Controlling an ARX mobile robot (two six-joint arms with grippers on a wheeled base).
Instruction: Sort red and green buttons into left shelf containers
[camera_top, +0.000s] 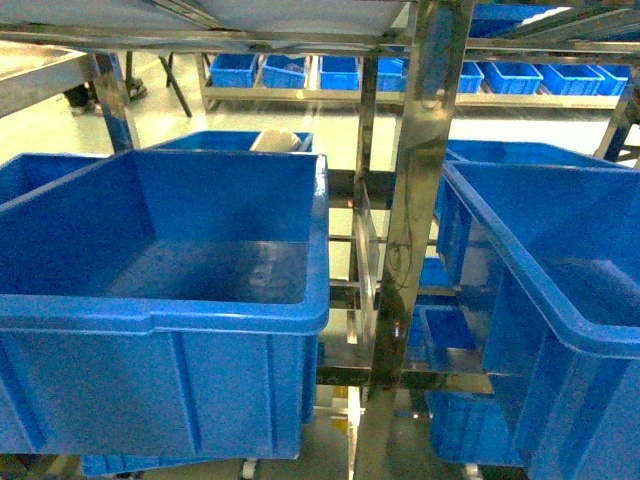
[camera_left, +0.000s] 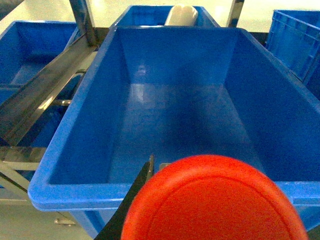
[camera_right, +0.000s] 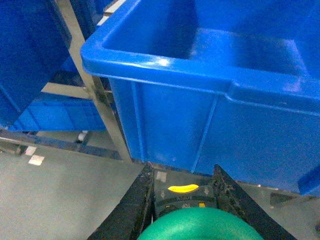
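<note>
A large blue bin (camera_top: 165, 300) is seen on the left of the head view, sitting in a steel shelf frame (camera_top: 415, 200); its inside is bare blue plastic. A second blue bin (camera_top: 545, 300) is seen on the right. Behind, a pale shiny floor (camera_top: 60, 125) and a far rack with a row of small blue crates (camera_top: 340, 72) are visible.

In the left wrist view the red button (camera_left: 215, 200) is held in the left gripper (camera_left: 165, 210), closed on it, at the near rim of the left bin (camera_left: 175, 105). Only one dark finger (camera_left: 137, 192) is seen. A white object (camera_left: 181, 15) lies in a bin behind.

In the right wrist view the green button (camera_right: 197, 225) is clamped between the right gripper (camera_right: 185, 205) fingers (camera_right: 132, 205), low beside the outer wall of a blue bin (camera_right: 200, 100), above grey floor (camera_right: 55, 200).
</note>
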